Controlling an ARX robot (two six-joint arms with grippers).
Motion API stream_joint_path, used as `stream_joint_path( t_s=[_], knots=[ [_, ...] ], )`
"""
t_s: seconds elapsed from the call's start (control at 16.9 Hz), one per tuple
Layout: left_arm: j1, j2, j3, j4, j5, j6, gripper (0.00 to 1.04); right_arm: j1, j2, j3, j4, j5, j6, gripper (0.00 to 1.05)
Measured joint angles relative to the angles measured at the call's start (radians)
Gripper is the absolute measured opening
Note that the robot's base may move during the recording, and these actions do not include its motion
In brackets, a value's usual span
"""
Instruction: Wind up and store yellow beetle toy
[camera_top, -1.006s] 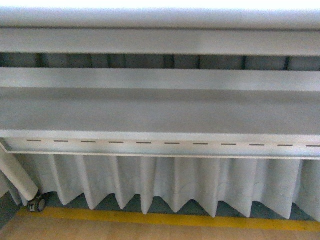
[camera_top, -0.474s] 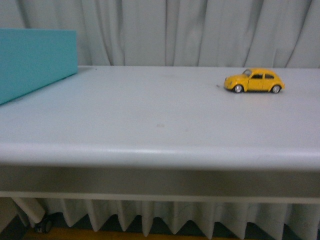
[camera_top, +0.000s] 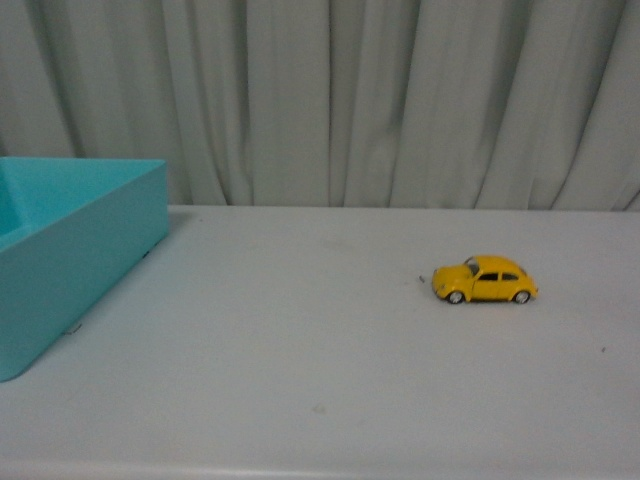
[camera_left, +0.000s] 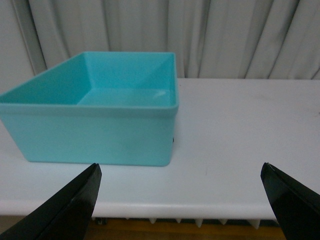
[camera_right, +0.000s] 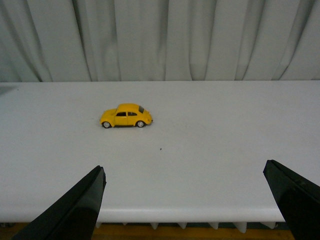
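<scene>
The left gripper (camera_left: 180, 170) is spread wide and holds nothing. Its two dark fingers (camera_left: 70, 210) stand far apart at the lower corners of the left wrist view. Beyond them lies the near edge of the white table (camera_left: 235, 150), and on that table, ahead of this gripper, sits a teal bin (camera_left: 95, 135). The bin is an open rectangular tub with plain walls, and as much of its floor as shows is bare.

The right gripper (camera_right: 184, 167) is likewise released and empty, its fingers (camera_right: 75, 210) wide apart. It hangs short of the table's front edge, touching nothing. Farther out, on the tabletop and well clear of the fingers, stands the yellow beetle toy (camera_right: 126, 116).

The toy is a small glossy yellow car with a rounded, humped roof and dark side windows. Its black wheels have pale hubs. It rests upright on its wheels, seen side on, with its nose toward the bin's side.

In the front view the yellow beetle toy (camera_top: 485, 280) sits right of the table's middle. It is well apart from the teal bin (camera_top: 80, 270), which stands at the left edge, with bare table (camera_top: 300, 350) between them. A pale pleated curtain (camera_top: 330, 100) hangs behind the table's far edge. Neither arm shows in the front view.
</scene>
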Motion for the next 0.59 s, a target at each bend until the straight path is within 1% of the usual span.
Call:
stream_joint_path(
  t_s=[0.59],
  knots=[
    [0.000,0.000,0.000,0.002,-0.002,-0.002,0.98,0.000,0.000,0.000,0.002,-0.001,0.003,0.98]
  ],
)
